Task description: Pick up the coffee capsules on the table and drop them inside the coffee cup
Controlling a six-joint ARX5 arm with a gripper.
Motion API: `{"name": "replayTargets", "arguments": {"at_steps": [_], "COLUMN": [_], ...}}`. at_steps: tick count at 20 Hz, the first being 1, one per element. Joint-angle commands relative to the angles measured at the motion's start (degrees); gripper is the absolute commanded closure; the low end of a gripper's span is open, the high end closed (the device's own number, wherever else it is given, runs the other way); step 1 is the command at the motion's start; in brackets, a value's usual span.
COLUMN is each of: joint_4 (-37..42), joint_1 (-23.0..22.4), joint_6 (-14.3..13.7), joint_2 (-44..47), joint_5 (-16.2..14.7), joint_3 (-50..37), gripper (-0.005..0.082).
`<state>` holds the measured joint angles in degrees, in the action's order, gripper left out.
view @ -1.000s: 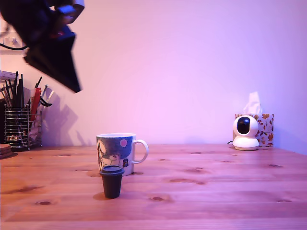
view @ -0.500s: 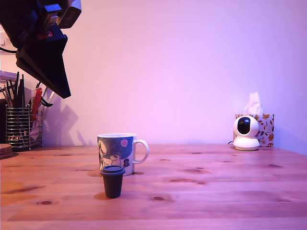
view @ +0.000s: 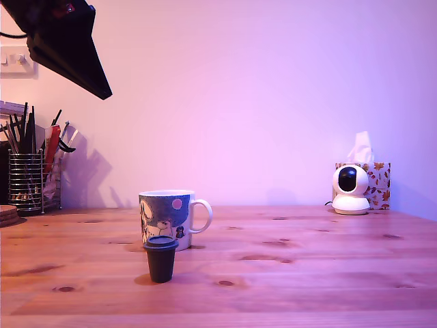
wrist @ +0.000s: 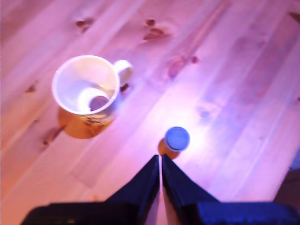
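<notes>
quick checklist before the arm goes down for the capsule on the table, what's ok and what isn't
1. Capsule standing upright on the table, lid up: ok.
2. No capsule inside the mug: ok, only a little dark drink lies at the bottom.
3. Gripper empty: ok, nothing between the fingers.
4. Gripper open enough to take the capsule: not ok, the fingers are closed together.
5. Gripper over the capsule: cannot tell exactly; it is raised high, near the exterior view's top left.
6. Mug upright with its mouth clear: ok.
</notes>
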<state>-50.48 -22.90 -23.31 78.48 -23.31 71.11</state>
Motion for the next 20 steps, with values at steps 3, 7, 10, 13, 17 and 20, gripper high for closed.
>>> {"name": "replayTargets", "arguments": {"at_steps": [3,7,10,13,17,20], "joint_4": [1.0,8.0,12.8,17.7,22.8,27.1], "joint_1": [-1.9,-2.6,-2.9,-2.9,-2.9,-2.9], "joint_6": [0.0,2.9,3.4,3.9,5.1,5.7], "joint_2": [-0.3,-4.8,-9.2,-13.1,-16.5,-18.0], "joint_5": [-0.9,-0.5,-0.5,-1.3,-2.2,-2.4], "joint_3": [-3.1,-11.2,-17.5,-23.4,-30.3,-34.2], "gripper": [0.0789,0.0789,0.0789,0.0789,0.0789,0.0789]}}
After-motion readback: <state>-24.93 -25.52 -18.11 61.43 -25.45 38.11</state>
